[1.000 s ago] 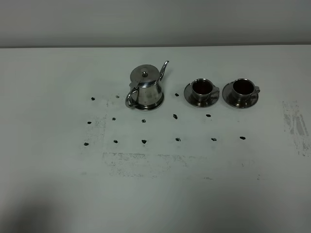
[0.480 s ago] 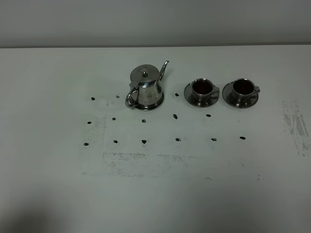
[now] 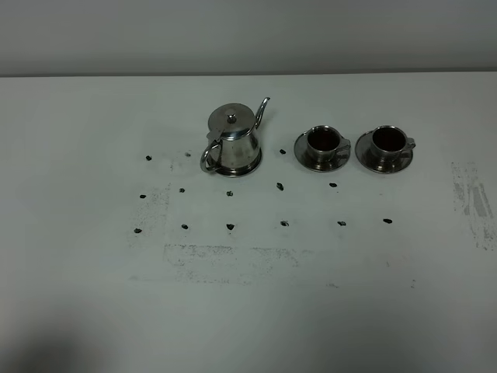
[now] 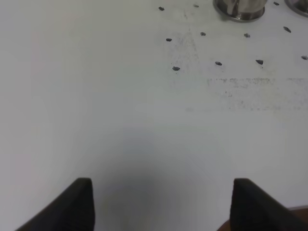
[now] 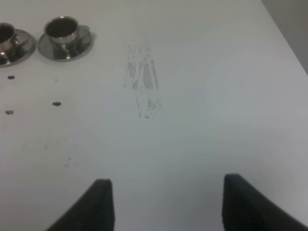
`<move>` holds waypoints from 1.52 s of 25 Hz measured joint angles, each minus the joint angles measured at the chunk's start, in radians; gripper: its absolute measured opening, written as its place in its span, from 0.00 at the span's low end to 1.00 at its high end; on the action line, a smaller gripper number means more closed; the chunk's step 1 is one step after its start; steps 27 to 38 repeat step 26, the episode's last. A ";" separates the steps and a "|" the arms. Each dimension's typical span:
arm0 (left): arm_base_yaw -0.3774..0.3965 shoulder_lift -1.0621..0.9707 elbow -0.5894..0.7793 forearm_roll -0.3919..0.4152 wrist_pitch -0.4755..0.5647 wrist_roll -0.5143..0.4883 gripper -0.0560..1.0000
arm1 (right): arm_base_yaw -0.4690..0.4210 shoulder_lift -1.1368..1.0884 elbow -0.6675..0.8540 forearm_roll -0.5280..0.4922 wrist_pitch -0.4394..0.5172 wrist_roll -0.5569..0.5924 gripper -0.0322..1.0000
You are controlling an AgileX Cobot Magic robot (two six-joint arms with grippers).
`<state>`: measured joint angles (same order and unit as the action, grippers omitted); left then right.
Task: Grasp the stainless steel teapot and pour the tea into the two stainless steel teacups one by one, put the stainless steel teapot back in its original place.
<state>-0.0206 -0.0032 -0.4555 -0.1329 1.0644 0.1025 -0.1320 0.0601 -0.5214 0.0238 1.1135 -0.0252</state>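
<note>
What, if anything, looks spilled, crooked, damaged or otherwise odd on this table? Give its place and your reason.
Nothing is spilled or tipped. The teapot stands upright on the table, and both teacups sit upright on their saucers with dark tea inside. The only oddities are small dark marks in rows and scuffed patches on the white table.

Lighting: dim, even, diffuse, greyish cast across the white desk (image 3: pixel 248 311). Shadows: soft dark patch at the desk's near left corner in the high view; faint blur-edged shade ahead of each claw. Glare: small highlights on the teapot (image 3: pixel 233 140). Focus: claw fingers (image 4: pixel 72 207) soft; overall grainy.
</note>
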 joint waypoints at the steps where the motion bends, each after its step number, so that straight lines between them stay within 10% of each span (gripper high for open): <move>1: 0.000 0.000 0.000 0.000 0.000 0.000 0.60 | 0.000 0.000 0.000 0.000 0.000 0.000 0.50; 38: 0.000 0.000 0.000 0.000 0.000 0.000 0.60 | 0.094 0.000 0.000 0.000 0.000 0.000 0.50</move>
